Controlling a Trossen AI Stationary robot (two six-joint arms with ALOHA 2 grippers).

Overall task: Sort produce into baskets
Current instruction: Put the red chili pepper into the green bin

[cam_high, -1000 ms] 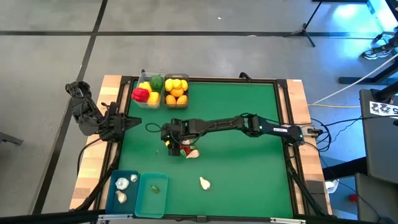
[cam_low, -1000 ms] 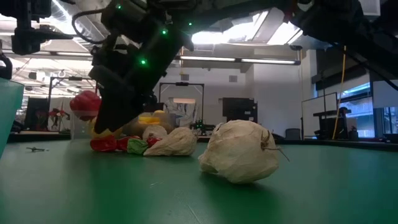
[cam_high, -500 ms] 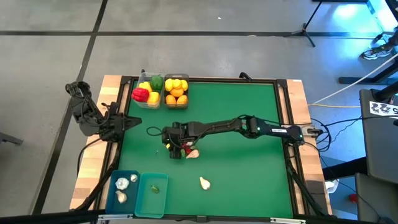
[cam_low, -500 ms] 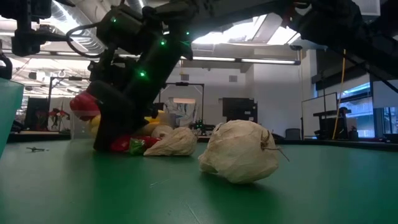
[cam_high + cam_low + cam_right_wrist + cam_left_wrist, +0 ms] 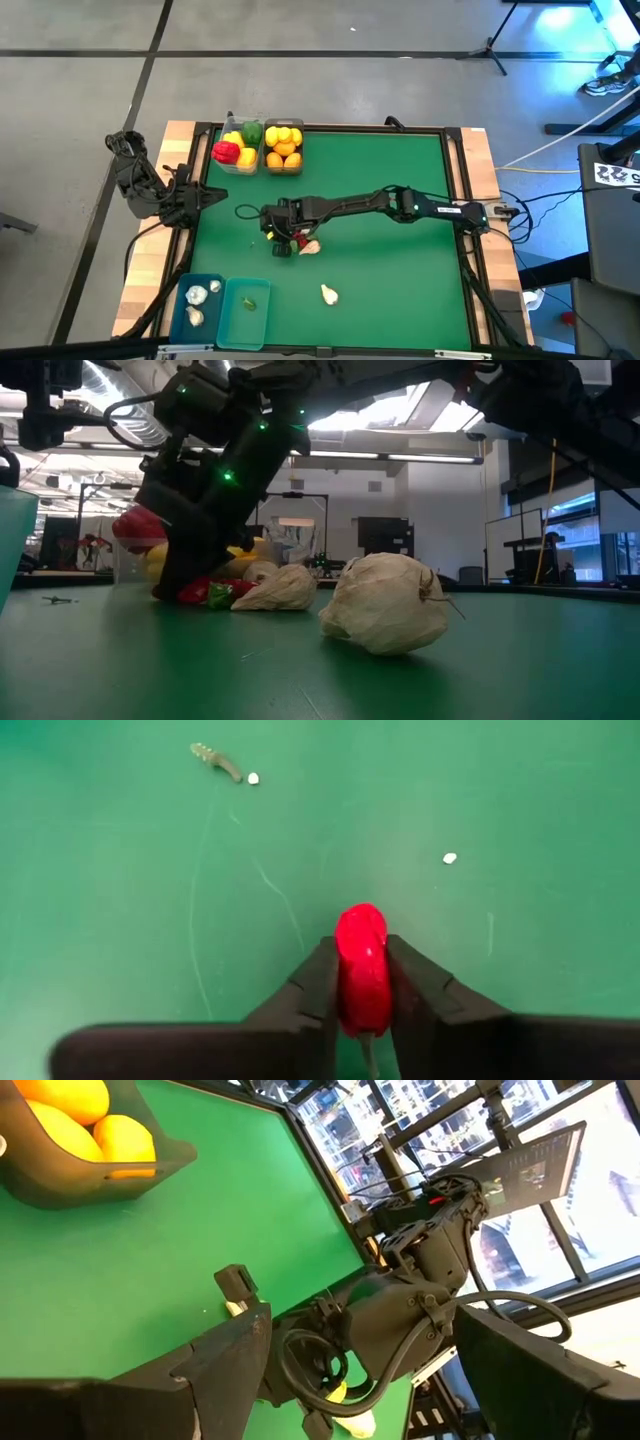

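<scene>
Right fingers clamped around red chili, low over table

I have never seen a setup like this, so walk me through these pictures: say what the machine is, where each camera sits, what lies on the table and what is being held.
It is a robot with two dark arms at a green table, each ending in a two-finger gripper. One camera looks straight down, one sits at table height, and one rides on each wrist.

The right gripper is down at mid-table, shut on a small red chili; its wrist camera shows the fingers pinching it. The left gripper waits open at the table's left edge.

At the far edge, one bin holds peppers and the next holds lemons and oranges. At the near left corner, a teal bin holds garlic, and its neighbour holds something small and green. Three garlic bulbs lie loose: two beside the right gripper, one nearer the front.
</scene>
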